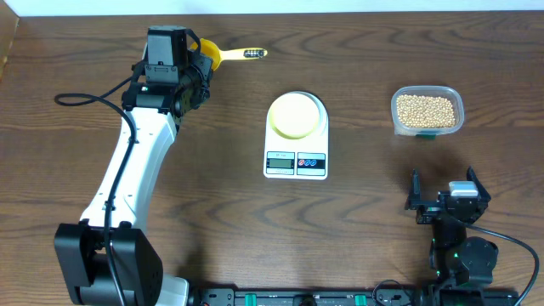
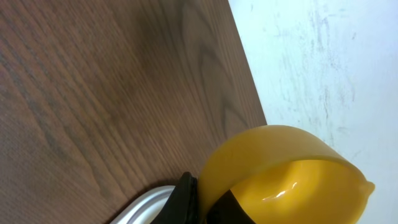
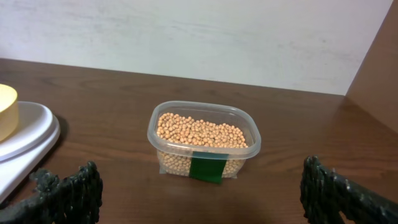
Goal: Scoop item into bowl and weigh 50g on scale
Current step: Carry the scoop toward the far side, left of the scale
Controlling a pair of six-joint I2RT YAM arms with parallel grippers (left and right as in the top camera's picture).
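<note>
**Scoop at the far left, beans at the far right**

Nearest me, toward the near right corner of the tabletop (image 1: 212,221), the right tool (image 3: 202,196) hovers with its jaws spread wide and nothing between them. It faces the clear tub (image 3: 204,140) of beans (image 3: 199,132), which lies straight ahead of it by the far right corner. In the middle, the bowl (image 1: 296,115) rests on the scale (image 1: 296,161), empty as far as I can see. Farthest out, the left arm reaches to the far left corner, with the left tool (image 1: 201,64) at the cup end of the yellow scoop (image 1: 219,56). The scoop's handle runs rightward along the far edge. The fingers are shut on the cup's rim, so the tool has clamped it. I judge the scoop must travel right, past the scale, to reach the beans
</note>
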